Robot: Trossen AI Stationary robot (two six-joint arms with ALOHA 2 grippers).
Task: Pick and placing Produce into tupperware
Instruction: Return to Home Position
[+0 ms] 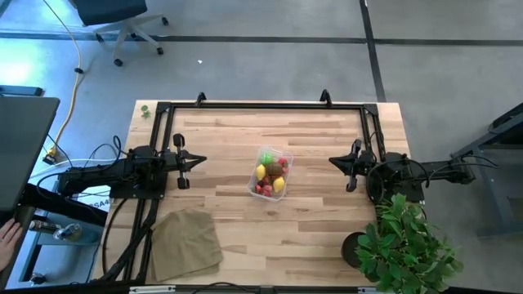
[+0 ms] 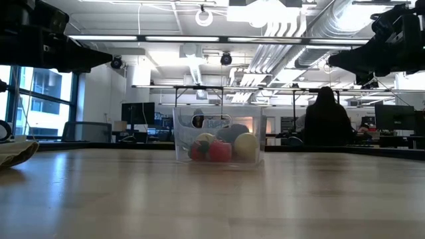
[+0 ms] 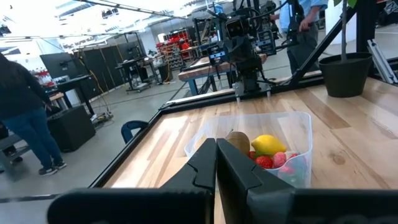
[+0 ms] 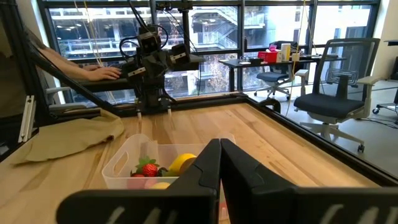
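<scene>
A clear plastic tupperware point(image 1: 270, 172) stands on its base at the middle of the wooden table, and the toy produce lies inside it. I see a yellow lemon point(image 3: 268, 145), a brown kiwi point(image 3: 237, 142), red berries point(image 3: 266, 161) and a green piece point(image 1: 267, 158). In the low view the tub point(image 2: 219, 137) shows lemons and a red fruit behind its wall. My left gripper point(image 1: 202, 160) hovers left of the tub, shut and holding nothing. My right gripper point(image 1: 333, 162) hovers right of it, shut too.
A tan cloth point(image 1: 186, 238) lies at the table's near left corner. A potted leafy plant point(image 1: 404, 245) stands at the near right corner. A person's hand point(image 1: 6, 241) shows at the far left, off the table. People stand in the room behind.
</scene>
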